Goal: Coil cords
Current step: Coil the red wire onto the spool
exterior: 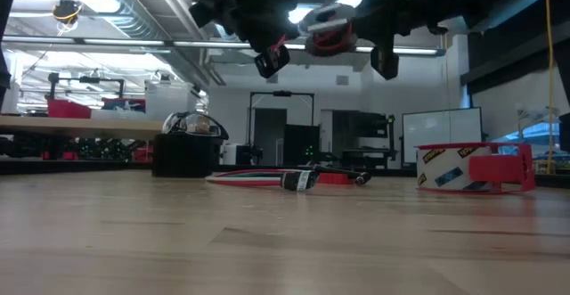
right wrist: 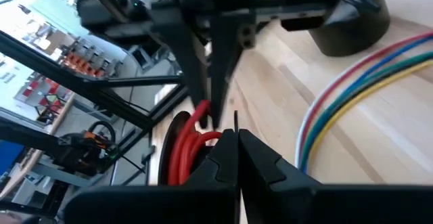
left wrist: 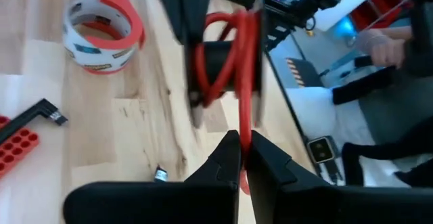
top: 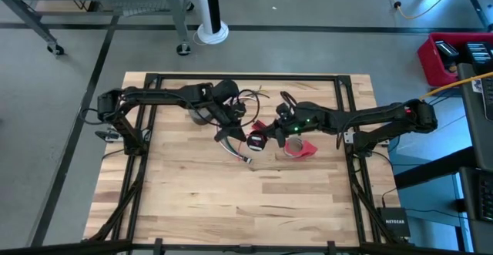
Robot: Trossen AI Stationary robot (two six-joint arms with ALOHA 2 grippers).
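aloft, red coil (left wrist: 226,55) between 2 pincers

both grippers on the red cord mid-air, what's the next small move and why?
Probably another short wrap. The left gripper and right gripper are both shut on the red cord, whose loops hang in the air between them. The long wire bundle lies on the table, uncoiled, so I'd finish and set down this coil first.
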